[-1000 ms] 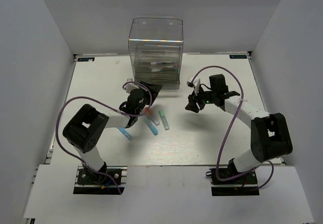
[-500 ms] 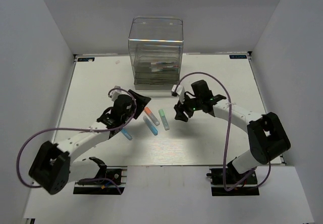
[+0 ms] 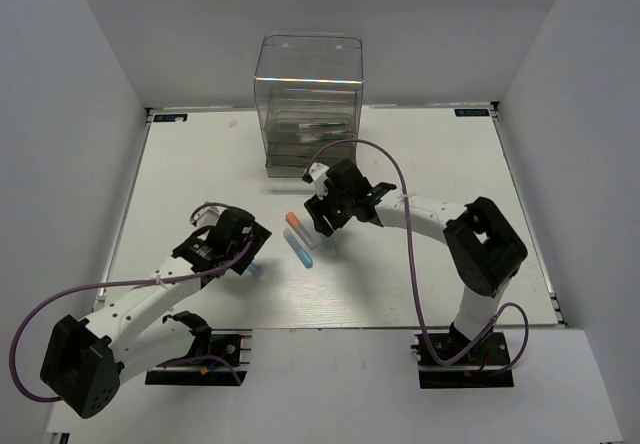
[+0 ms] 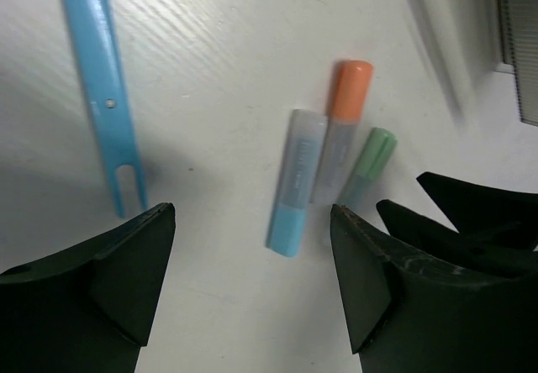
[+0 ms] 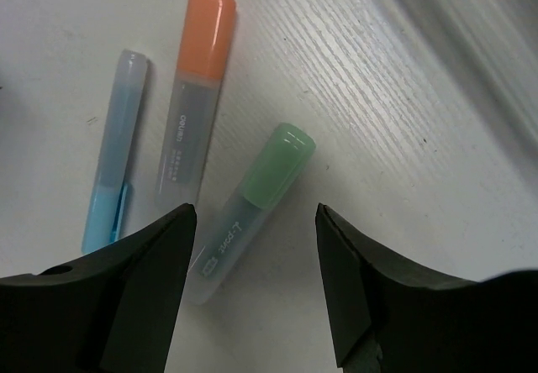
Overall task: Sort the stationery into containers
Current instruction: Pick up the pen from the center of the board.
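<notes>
Right tool [image 5: 256, 211] has moved over the mint-green marker [image 5: 269, 167], jaws apart.

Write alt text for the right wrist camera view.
The right gripper, jaws open, hovers over a stubby mint-green-capped marker lying on the white table. Beside it lie an orange-capped marker and a light-blue marker, side by side.

Three markers [image 3: 302, 254] side by side on table [image 3: 450, 264], before cabinet [image 3: 310, 94].
</notes>
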Action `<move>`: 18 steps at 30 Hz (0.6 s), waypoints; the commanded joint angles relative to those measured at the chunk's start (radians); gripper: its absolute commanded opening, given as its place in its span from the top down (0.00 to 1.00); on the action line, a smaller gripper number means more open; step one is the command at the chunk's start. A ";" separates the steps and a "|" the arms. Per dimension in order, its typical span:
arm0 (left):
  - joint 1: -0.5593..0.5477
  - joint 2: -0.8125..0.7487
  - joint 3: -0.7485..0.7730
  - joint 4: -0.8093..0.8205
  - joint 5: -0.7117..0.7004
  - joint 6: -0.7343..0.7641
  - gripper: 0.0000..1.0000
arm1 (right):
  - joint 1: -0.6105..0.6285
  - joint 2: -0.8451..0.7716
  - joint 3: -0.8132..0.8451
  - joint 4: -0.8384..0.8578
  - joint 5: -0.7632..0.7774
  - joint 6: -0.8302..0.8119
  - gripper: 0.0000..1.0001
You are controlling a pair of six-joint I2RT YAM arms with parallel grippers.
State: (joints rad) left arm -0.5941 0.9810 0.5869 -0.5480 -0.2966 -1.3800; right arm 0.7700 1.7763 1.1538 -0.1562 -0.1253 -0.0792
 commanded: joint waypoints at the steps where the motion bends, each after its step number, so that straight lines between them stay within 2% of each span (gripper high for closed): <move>1: -0.006 -0.041 0.059 -0.147 -0.078 -0.024 0.16 | 0.018 0.038 0.047 -0.008 0.104 0.071 0.35; 11: -0.006 -0.059 0.060 -0.148 -0.069 -0.042 0.16 | 0.034 0.109 0.060 -0.032 0.159 0.111 0.36; 15: -0.006 -0.050 0.060 -0.139 -0.068 -0.042 0.16 | 0.034 0.133 0.054 -0.031 0.162 0.108 0.45; 18: -0.006 -0.041 0.060 -0.103 -0.049 -0.042 0.16 | 0.034 0.132 0.032 -0.031 0.151 0.093 0.60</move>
State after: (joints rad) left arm -0.5941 0.9352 0.6220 -0.6765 -0.3489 -1.4097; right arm 0.8001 1.8938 1.1805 -0.1806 0.0216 0.0151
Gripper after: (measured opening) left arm 0.841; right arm 0.416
